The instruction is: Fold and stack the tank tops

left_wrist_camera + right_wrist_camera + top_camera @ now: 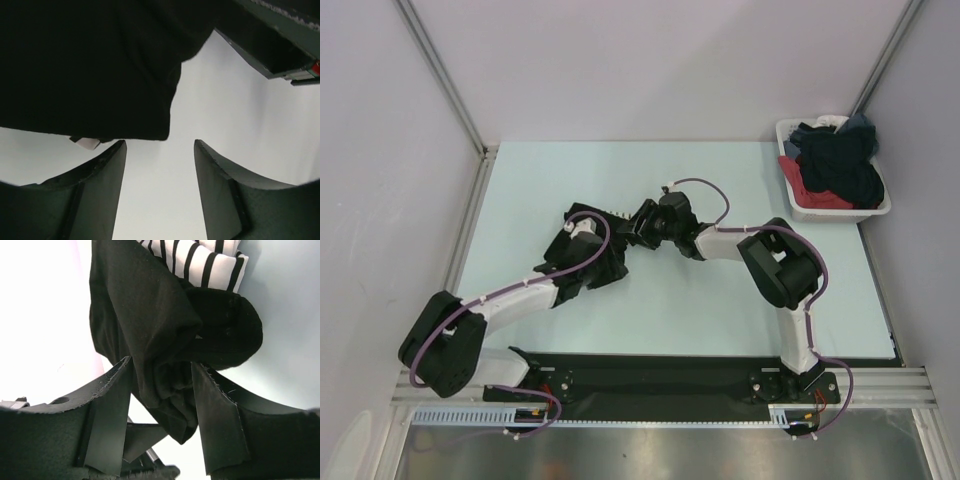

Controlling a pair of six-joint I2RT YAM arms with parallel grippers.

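Right tool stands part open around a bunch of the black tank top, the striped tank top just beyond its tips, while the left tool stands apart and empty just short of that black top's edge; folding seems in hand, and the next move likely calls for a grip there.

— What sits at the far right corner of your surface?
— A white basket, tucked right into that corner beside the right wall.
— What's in it?
— You've got a heap of clothes, mostly navy and black, piled above the rim. A red piece lies along its near left side.
— And around you?
— Pale walls on three sides, a metal post at the far left corner, and a black plate along your near edge.
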